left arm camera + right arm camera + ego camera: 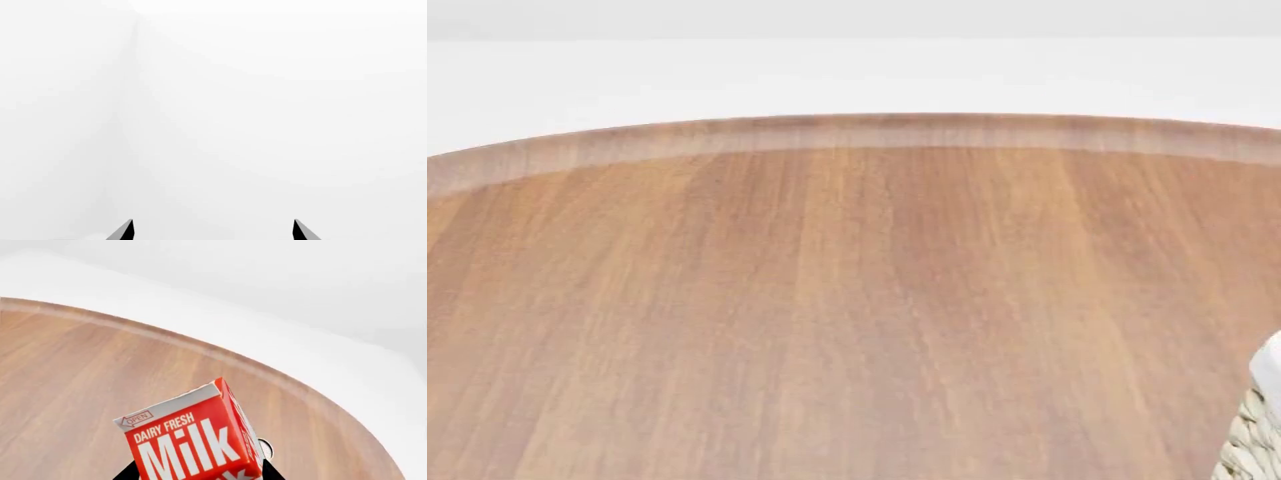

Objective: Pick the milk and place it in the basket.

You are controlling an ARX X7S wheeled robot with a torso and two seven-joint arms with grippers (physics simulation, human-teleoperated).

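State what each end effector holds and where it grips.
Right end effector: the milk, gripped on its lower sides, contact cropped. Left end effector: open, nothing.

We see our left gripper (213, 231) with jaws spread wide and holding nothing. Our right gripper (200, 475) has its jaws closed on the milk (193, 440).
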